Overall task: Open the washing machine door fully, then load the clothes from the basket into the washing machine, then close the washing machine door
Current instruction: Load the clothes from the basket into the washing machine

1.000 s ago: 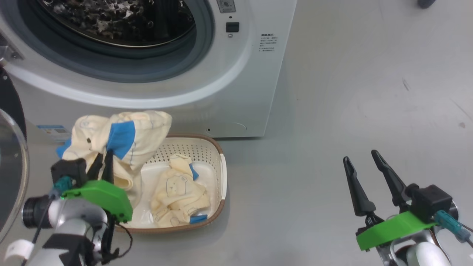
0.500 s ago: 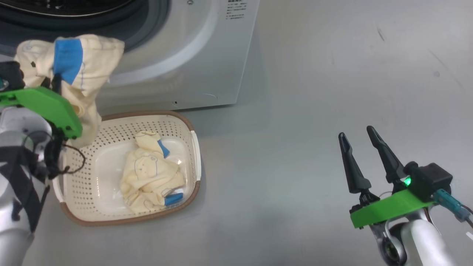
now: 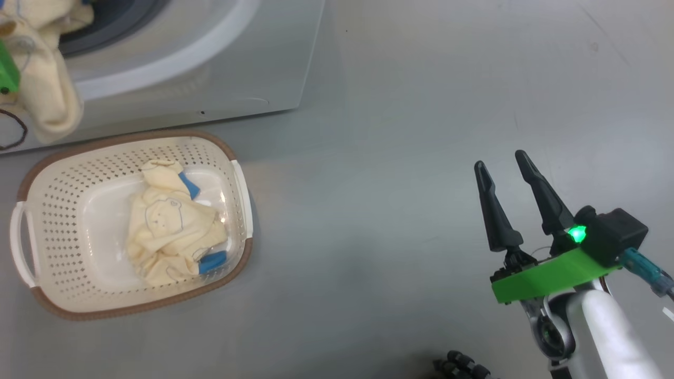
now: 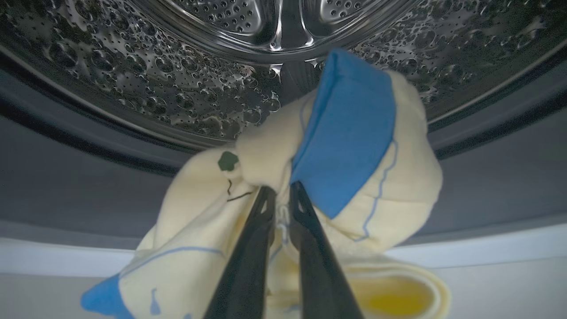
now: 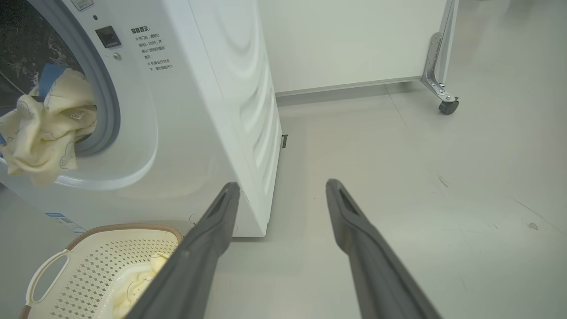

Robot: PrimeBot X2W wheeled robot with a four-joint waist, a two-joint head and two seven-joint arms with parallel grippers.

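Note:
My left gripper (image 4: 280, 190) is shut on a cream-yellow garment with blue patches (image 4: 354, 133), holding it at the mouth of the perforated steel drum (image 4: 177, 66). The held clothes (image 3: 47, 79) hang over the front of the white washing machine (image 3: 210, 68), and they are seen at the opening (image 5: 40, 128). A second cream bundle of clothes (image 3: 174, 226) lies in the cream basket (image 3: 52, 173) on the floor below. My right gripper (image 3: 500, 160) stands open over bare floor, holding nothing. The washing machine door is out of view.
Grey floor stretches right of the washing machine (image 5: 199, 88) and the basket (image 5: 88, 261). A white panel on a caster (image 5: 447, 106) stands behind, to the right. A small dark jointed part (image 3: 463, 366) shows at the bottom edge.
The head camera has swung right and down. My left gripper has carried the garment from above the basket up to the drum opening. The right gripper stays open.

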